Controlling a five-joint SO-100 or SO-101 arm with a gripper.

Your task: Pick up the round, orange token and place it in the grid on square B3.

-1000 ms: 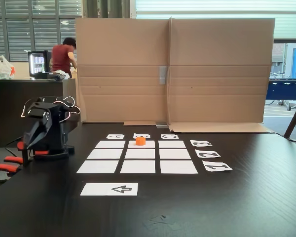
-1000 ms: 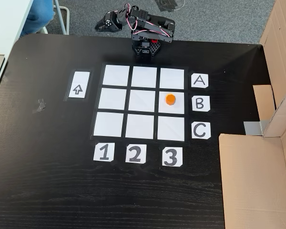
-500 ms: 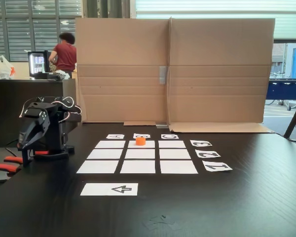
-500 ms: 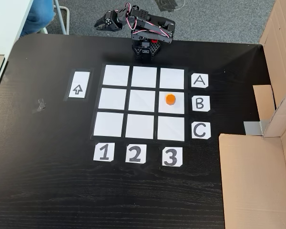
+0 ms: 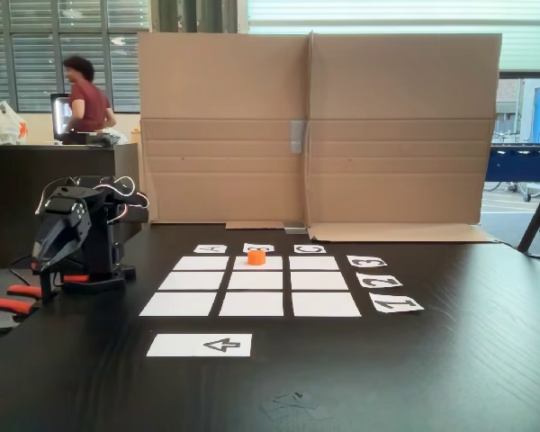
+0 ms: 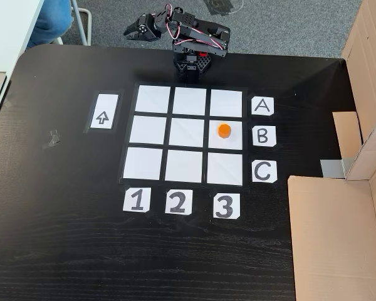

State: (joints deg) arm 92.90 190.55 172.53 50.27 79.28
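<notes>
The orange token [image 6: 224,130] [image 5: 256,256] stands upright on square B3 [image 6: 235,142] [image 5: 274,264], the grid [image 6: 188,133] [image 5: 252,281] square in line with card B [image 6: 263,135] and card 3 [image 6: 224,205]. The black arm is folded at the table edge behind row A. Its gripper [image 6: 129,31] [image 5: 44,267] hangs past the table edge, pointing mostly sideways, far from the token. The jaws look shut with nothing between them.
A white strip with a black arrow [image 6: 103,111] [image 5: 200,345] lies beside the grid. A tall cardboard screen [image 5: 315,126] [image 6: 338,232] stands along one table edge. A person [image 5: 85,99] stands at a counter in the background. Red clamps [image 5: 9,301] grip the table edge.
The gripper has stayed in nearly the same place at the table edge. The person in the background has walked to the left. The token has not moved.
</notes>
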